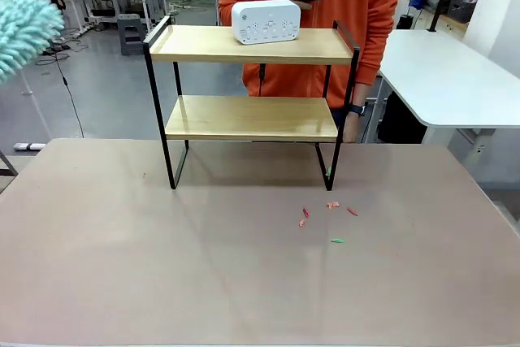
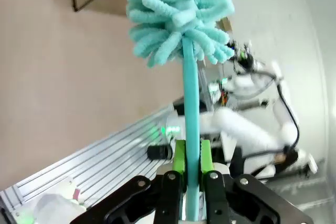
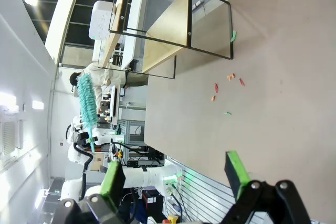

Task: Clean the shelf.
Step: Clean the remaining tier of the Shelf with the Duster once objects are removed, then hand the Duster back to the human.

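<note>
The left gripper (image 2: 192,156) is clamped low on the thin teal stem of a fluffy duster (image 2: 178,14), while the right gripper (image 3: 173,177) gapes wide with nothing in it. The shelf (image 1: 203,45) stands at the far middle of the table (image 1: 122,266), with a white box (image 1: 266,22) on its top board and coloured scraps (image 1: 329,213) lying near its right front leg. It looks light and rigid, apt to skid or tip under a sideways sweep, so a frame rail or leg seems the place to steady it. The left arm holds the duster raised, well off to the shelf's left.
</note>
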`<action>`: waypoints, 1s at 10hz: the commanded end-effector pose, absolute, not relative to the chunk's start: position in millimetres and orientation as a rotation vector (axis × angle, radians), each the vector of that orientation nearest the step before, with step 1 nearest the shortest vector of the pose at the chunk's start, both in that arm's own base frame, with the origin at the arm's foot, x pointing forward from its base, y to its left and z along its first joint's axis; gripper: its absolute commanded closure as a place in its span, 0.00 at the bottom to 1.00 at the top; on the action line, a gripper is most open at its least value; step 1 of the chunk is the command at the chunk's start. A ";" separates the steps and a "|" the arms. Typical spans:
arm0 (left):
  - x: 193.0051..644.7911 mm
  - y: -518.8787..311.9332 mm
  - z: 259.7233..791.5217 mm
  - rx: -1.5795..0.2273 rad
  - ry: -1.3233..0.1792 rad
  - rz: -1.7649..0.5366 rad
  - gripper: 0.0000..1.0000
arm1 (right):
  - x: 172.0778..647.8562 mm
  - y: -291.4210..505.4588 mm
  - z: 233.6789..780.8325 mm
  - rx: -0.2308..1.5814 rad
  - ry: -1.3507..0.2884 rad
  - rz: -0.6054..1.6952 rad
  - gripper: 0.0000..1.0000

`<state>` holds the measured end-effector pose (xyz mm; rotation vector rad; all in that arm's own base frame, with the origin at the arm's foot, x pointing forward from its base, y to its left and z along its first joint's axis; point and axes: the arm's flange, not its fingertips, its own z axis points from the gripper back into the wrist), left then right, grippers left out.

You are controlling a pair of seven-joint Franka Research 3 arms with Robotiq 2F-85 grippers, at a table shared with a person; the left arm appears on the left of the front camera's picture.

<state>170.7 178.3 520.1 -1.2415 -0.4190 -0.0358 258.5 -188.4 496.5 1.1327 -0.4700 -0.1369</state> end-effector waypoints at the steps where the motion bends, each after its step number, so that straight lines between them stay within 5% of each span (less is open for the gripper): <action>1: 204.3 173.4 503.8 -1.218 -0.426 0.225 1.00 | 261.2 -188.4 498.4 1.148 -0.501 -0.119 0.00; 2: 170.7 178.3 520.1 -1.241 -0.419 -0.036 1.00 | 261.2 -188.4 498.4 1.148 -0.501 -0.119 0.00; 10: 170.7 178.3 520.1 -1.241 -0.419 -0.036 1.00 | 261.2 -188.4 498.4 1.148 -0.501 -0.119 0.00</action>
